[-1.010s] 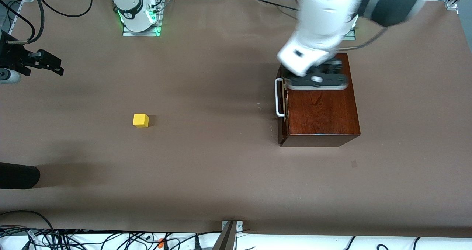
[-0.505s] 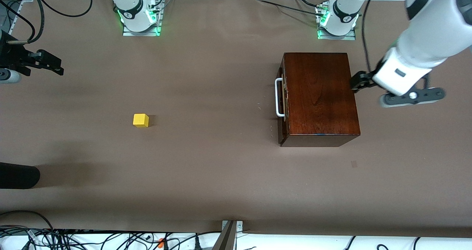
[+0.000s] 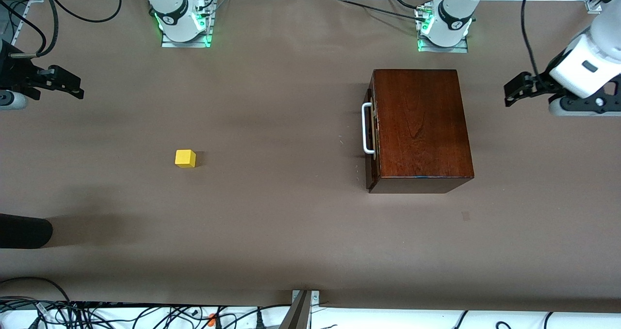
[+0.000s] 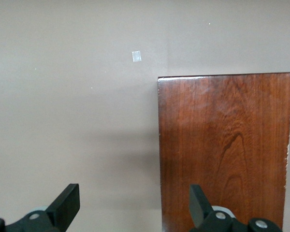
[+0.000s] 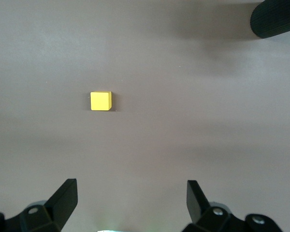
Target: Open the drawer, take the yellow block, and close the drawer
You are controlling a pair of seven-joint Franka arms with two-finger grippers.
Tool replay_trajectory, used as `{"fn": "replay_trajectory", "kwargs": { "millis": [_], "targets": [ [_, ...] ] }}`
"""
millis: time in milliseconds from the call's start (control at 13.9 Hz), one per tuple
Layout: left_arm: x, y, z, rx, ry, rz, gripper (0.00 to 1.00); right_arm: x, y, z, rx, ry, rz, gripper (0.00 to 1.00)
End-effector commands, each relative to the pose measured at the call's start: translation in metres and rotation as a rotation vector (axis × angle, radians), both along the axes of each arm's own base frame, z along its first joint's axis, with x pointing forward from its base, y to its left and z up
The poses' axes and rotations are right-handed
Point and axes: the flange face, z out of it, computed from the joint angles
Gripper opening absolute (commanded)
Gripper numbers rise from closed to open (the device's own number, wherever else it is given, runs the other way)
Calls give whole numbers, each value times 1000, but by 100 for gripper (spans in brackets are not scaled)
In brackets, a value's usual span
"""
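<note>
The mahogany box [image 3: 422, 125] stands toward the left arm's end of the table. Its drawer [image 3: 372, 139] is pushed in, and the white bar handle [image 3: 367, 127] faces the right arm's end. The yellow block [image 3: 185, 158] lies on the bare table toward the right arm's end, apart from the box. My left gripper [image 3: 513, 90] is open and empty, up in the air beside the box on its side away from the handle. The left wrist view shows its open gripper [image 4: 134, 209] and the box top [image 4: 222, 150]. My right gripper [image 3: 73, 85] is open and empty, waiting; its wrist view [image 5: 131, 203] shows the block [image 5: 100, 101].
A black rounded object [image 3: 24, 231] lies at the table's edge at the right arm's end, nearer the front camera than the block; it also shows in the right wrist view [image 5: 275, 18]. A small tape mark [image 3: 465, 216] is on the table, nearer the camera than the box.
My left arm has swung from over the box top out past the box's back end to the left arm's end of the table. The right arm, block and drawer have not moved.
</note>
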Motion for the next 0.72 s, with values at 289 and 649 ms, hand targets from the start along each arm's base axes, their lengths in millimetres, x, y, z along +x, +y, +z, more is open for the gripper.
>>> {"fn": "replay_trajectory", "kwargs": {
  "millis": [289,649],
  "targets": [
    [-5,9,1,-29,-11,-34,100,-2,-2,4,8,4,12,100],
    [-4,9,1,-29,-12,-34,100,-2,-2,3,8,7,12,100]
  ]
}}
